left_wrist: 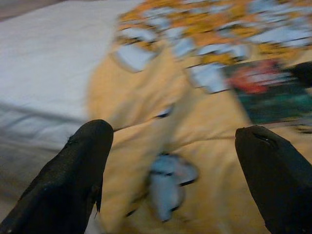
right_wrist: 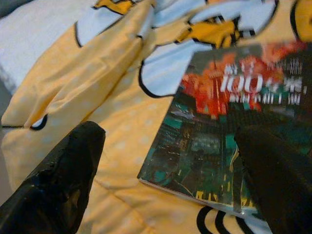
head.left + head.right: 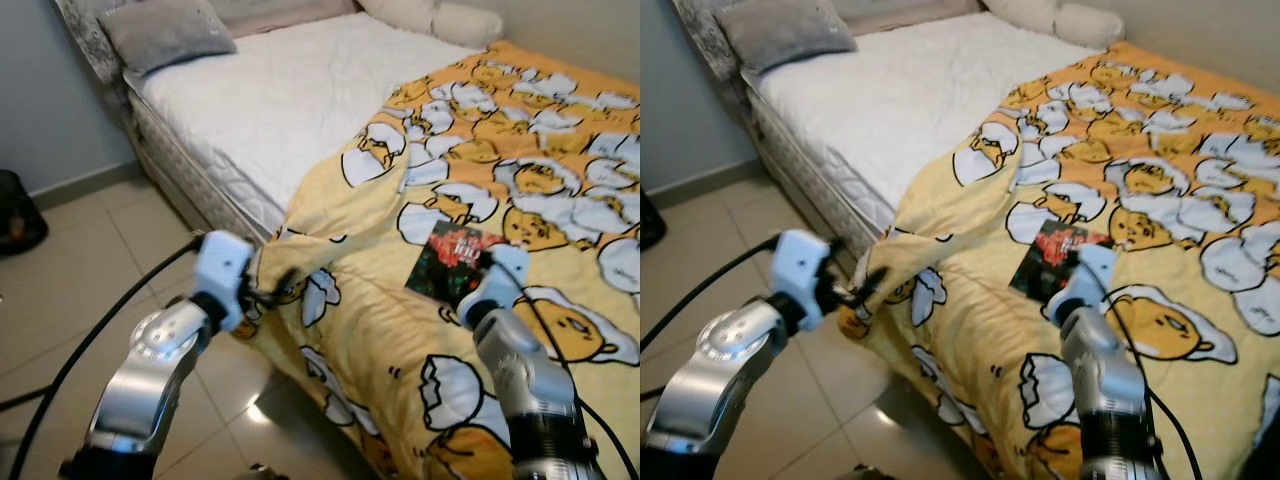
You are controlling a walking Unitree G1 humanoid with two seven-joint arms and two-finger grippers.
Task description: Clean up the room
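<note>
- The landmark is a bed with a white quilted mattress (image 3: 270,110) whose far half lies bare, while a yellow duvet printed with white eggshells and orange cartoon faces (image 3: 560,180) covers the other half.
- One corner of the duvet is folded back on itself near the middle of the bed, and its near edge hangs over the bedside toward the beige tiled floor (image 3: 80,270).
- A dark paperback book with a red-and-teal cover and white lettering (image 2: 229,122) lies flat on the duvet, close to the bed's near edge.
- The right gripper (image 2: 170,170) hangs over the duvet just before the book, fingers spread wide apart and holding nothing; one finger overlaps the book's cover in the wrist view.
- The left gripper (image 1: 173,170) sits at the hanging duvet edge beside the bed, its fingers parted and empty, pointing at the folded fabric.
- A grey plush pillow (image 3: 165,32) rests at the head of the bed.
</note>
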